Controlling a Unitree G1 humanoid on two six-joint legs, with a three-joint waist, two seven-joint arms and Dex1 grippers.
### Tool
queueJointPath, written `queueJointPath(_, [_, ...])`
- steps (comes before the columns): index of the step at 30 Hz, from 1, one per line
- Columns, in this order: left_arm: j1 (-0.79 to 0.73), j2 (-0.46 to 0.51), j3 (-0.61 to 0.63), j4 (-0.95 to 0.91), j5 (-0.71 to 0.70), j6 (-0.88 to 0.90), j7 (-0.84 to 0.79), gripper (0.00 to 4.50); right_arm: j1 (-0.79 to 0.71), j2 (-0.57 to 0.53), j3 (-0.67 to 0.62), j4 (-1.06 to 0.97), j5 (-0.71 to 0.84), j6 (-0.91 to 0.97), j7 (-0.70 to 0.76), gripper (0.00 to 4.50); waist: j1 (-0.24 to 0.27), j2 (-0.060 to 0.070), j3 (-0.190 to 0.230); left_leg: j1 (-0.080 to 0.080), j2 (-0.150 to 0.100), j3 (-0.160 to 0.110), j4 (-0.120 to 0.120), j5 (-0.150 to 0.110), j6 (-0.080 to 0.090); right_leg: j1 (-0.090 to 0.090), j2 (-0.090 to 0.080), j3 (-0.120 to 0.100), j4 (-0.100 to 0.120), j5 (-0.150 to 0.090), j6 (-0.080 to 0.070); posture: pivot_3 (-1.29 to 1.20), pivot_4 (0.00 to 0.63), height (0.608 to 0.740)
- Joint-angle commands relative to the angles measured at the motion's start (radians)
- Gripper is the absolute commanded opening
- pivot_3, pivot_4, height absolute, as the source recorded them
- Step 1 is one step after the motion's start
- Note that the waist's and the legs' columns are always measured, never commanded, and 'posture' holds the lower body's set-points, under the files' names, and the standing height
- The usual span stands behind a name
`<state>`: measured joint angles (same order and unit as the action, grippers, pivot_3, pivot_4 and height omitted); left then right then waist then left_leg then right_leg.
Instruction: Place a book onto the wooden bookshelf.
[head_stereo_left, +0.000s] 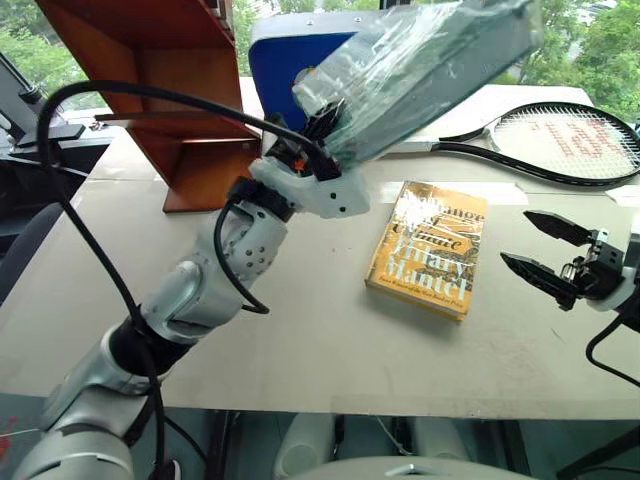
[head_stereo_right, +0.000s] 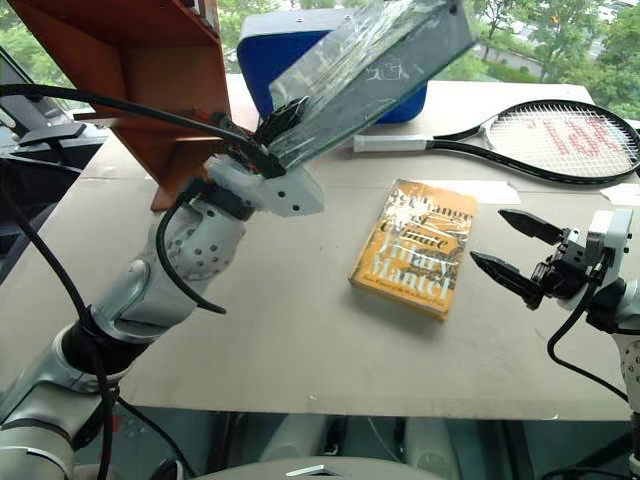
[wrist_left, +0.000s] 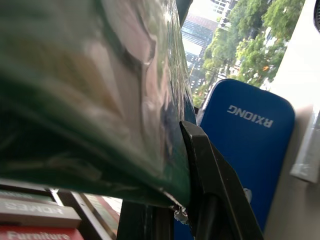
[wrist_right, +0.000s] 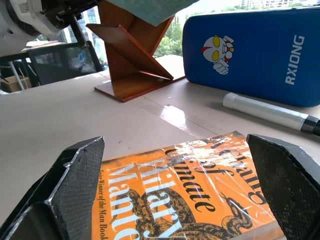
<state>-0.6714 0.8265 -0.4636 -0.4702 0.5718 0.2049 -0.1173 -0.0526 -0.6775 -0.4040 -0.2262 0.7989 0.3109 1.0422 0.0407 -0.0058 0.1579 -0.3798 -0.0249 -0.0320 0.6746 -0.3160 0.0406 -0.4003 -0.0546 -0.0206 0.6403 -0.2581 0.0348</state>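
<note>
book (head_stereo_left: 425, 70) in crinkled plastic held aloft, tilted, pinched at one end by left gripper (head_stereo_left: 318, 130), just beside wooden bookshelf (head_stereo_left: 170, 90) at bench's far left corner. right gripper (head_stereo_left: 545, 252) spread, empty, near yellow book (head_stereo_left: 428, 248). risk: slick wrap slips, book drops or clips a slanted panel.

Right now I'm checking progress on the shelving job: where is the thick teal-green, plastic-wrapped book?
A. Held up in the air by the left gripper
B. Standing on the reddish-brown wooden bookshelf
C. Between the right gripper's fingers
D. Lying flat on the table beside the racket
A: the left gripper is shut on the teal-green book, lifted off the table near the wooden bookshelf; the right gripper is open and empty.
</note>
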Motion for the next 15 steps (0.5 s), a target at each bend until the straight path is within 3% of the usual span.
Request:
queueJointPath(1, [0.014, 0.055, 0.034, -0.013, 0.087, 0.006, -0.174, 0.03, -0.061, 0.005, -0.017, -0.018, 0.075, 0.042, -0.024, 4.50, -0.003, 0.000, 0.000, -0.001, 0.000, 0.000, 0.000, 0.000, 0.000, -0.001, 0.000, 0.000, 0.000, 0.000, 0.000, 0.00, 0.150, 0.740])
queueJointPath(7, [0.083, 0.064, 0.159, -0.145, 0.155, 0.148, -0.400, 0.03, -0.189, 0.034, -0.020, -0.007, 0.149, 0.090, -0.093, 4.50, -0.019, 0.000, 0.002, -0.003, 0.000, 0.000, 0.002, 0.000, 0.000, -0.002, 0.000, -0.001, 0.002, 0.000, 0.000, 0.00, 0.150, 0.740])
queueJointPath(15, [0.202, -0.014, 0.256, -0.258, 0.382, 0.167, -0.409, 0.03, -0.227, 0.070, 0.024, 0.027, 0.111, 0.078, -0.080, 4.50, -0.017, 0.000, 0.002, -0.006, 0.000, -0.002, 0.009, 0.000, 0.001, -0.002, 0.000, -0.003, 0.004, 0.001, 0.002, 0.00, 0.150, 0.740])
